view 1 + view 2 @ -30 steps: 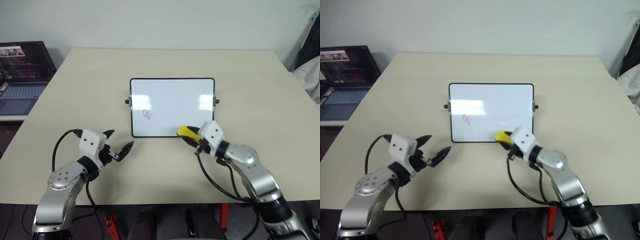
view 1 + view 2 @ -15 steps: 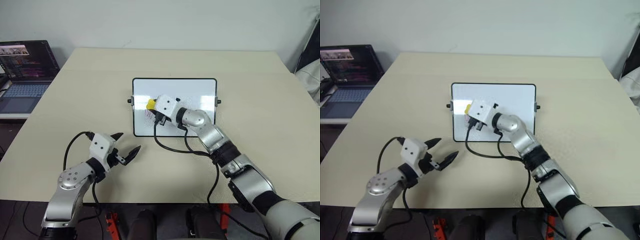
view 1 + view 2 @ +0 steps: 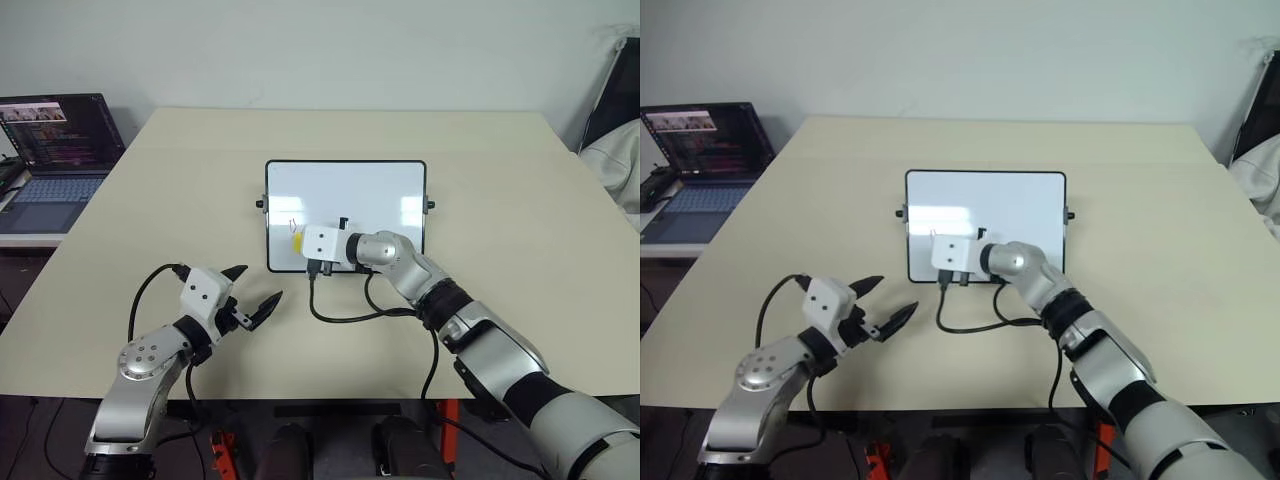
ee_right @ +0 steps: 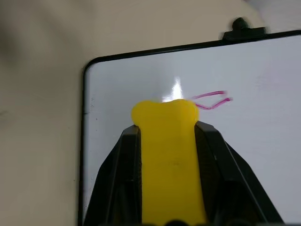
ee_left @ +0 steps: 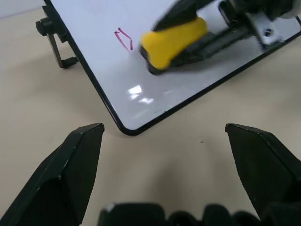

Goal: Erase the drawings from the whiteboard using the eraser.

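Here, far to the left, a laptop (image 3: 55, 150) sits open on a low side desk next to the table (image 3: 150, 200). Near the front of the table, the left pincer (image 3: 252, 298) hangs over bare table with its two black fingers (image 5: 70, 169) spread wide and nothing in them. It points at the near left corner of the board (image 3: 345, 190) but stays apart from it. The board is propped at a tilt in the middle of the table, with a small black knob on each short side. On its left part there is one thin red-purple mark (image 5: 124, 38). The yellow eraser (image 5: 174, 41) rests on the white face just beside that mark, close to it. I cannot tell if it touches the ink. The right pincer (image 4: 167, 155) is squeezed tight on the eraser, one black finger on each side of it. The right arm reaches in over the near edge of the board. A black cable hangs from the wrist and loops down onto the table in front of the board.
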You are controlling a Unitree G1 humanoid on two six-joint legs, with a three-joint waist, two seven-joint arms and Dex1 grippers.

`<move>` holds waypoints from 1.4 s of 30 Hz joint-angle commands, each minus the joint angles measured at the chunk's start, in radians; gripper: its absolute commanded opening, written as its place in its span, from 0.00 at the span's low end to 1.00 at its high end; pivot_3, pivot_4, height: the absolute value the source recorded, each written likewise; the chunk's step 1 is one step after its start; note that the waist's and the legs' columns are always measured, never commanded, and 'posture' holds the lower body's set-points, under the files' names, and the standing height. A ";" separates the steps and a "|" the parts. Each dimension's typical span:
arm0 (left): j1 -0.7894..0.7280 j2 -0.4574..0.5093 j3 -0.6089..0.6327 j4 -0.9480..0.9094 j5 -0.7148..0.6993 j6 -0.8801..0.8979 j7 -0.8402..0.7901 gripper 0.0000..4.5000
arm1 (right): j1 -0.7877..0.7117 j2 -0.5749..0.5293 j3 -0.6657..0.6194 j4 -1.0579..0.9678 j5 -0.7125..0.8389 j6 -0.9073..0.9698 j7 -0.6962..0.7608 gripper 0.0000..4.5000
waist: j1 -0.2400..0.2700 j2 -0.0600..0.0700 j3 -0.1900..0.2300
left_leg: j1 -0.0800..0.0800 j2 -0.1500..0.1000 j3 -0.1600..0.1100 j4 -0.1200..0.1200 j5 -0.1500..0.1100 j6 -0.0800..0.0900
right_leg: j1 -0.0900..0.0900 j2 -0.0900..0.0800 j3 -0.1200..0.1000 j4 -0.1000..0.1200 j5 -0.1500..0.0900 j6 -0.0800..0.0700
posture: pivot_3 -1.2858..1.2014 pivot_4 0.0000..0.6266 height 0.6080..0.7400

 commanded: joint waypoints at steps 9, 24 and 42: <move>-0.017 -0.001 -0.022 -0.039 0.002 -0.002 0.005 1.00 | -0.113 0.091 -0.034 0.207 -0.004 0.019 0.159 0.26 | -0.021 -0.001 0.000 | -0.001 0.001 0.000 -0.004 0.000 -0.003 | -0.002 0.000 0.000 -0.001 0.002 -0.004 | 0.52 0.24 1.00; -0.013 -0.001 -0.025 -0.057 0.001 0.011 0.015 1.00 | -0.161 0.083 -0.004 0.293 -0.076 -0.038 0.102 0.26 | -0.016 0.000 0.000 | -0.001 0.000 -0.001 -0.004 0.001 -0.003 | -0.002 0.000 0.000 0.000 0.002 -0.003 | 0.52 0.24 1.00; -0.177 -0.011 -0.098 -0.100 -0.026 0.100 -0.022 1.00 | 0.394 -0.101 -0.381 -0.995 0.321 0.524 0.225 0.26 | 0.010 -0.001 0.000 | -0.021 0.000 -0.007 -0.003 0.000 -0.005 | -0.018 -0.002 -0.002 -0.001 0.002 -0.002 | 0.52 0.24 1.00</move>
